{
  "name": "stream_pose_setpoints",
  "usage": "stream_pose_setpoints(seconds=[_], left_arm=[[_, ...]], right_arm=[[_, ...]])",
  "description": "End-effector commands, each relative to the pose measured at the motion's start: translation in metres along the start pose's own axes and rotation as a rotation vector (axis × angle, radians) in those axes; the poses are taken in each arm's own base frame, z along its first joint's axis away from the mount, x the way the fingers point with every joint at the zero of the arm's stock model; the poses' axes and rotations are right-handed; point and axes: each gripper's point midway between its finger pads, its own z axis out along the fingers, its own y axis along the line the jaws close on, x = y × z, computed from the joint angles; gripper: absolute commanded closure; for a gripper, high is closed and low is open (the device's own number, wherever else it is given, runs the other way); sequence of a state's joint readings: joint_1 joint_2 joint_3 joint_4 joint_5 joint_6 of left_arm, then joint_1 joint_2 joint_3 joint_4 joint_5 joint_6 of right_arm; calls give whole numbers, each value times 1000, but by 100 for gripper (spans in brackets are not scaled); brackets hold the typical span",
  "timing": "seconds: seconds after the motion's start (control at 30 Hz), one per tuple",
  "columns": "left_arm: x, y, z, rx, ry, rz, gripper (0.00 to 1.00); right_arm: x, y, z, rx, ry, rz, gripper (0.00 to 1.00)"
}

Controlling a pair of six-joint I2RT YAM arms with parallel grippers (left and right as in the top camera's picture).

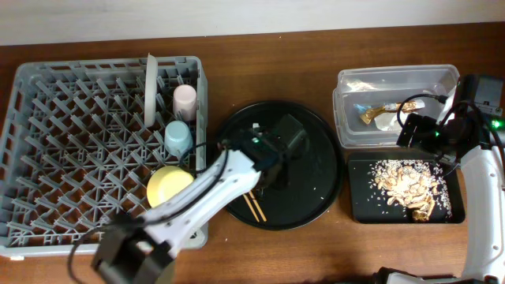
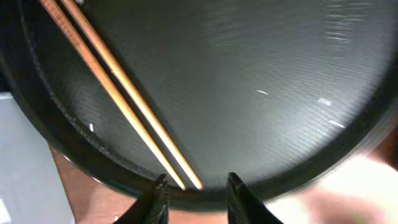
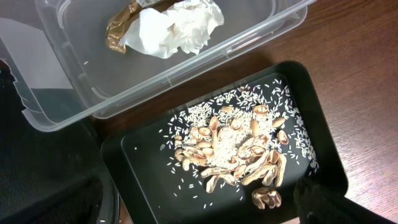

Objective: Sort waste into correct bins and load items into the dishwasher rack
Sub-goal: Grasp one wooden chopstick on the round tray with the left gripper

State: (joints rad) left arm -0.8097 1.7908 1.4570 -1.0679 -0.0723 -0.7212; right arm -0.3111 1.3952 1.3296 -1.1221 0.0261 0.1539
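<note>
Waste: tissue, wrapper lay in tub; scraps in black tray.
Rack: held pink cup, blue cup, plate, bowl.
Chopsticks: alone unloaded, on round tray.
Left gripper: part-open above the tray.
Right gripper: wide, empty.

A white tissue and foil wrapper lie in the clear tub; food scraps cover the black tray.

Left arm and right arm extended, wrists angled down
The left end effector has its jaws narrowly parted; the right end effector has its jaws spread wide
</note>
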Motion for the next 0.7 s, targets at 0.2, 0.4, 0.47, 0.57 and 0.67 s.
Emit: stream_pose_setpoints(seconds=[0.2,0.4,0.47,0.57,0.67], left_arm=[[7,47,69,-241,74,-241,81],[12,52,108,-145,80,-320,93],[9,48,110,-122,68,-323,89],[8,47,110,-116,66,-323,88],[-7,32,89,-40,28,-330,88]], right_arm=[[-4,-2,-3,8,-14,3,1],[-4,-2,-3,8,-14,3,1],[-4,-2,-3,8,-14,3,1],[-4,-2,-3,9,-13,3,1],[-4,-2,-3,8,-14,3,1]])
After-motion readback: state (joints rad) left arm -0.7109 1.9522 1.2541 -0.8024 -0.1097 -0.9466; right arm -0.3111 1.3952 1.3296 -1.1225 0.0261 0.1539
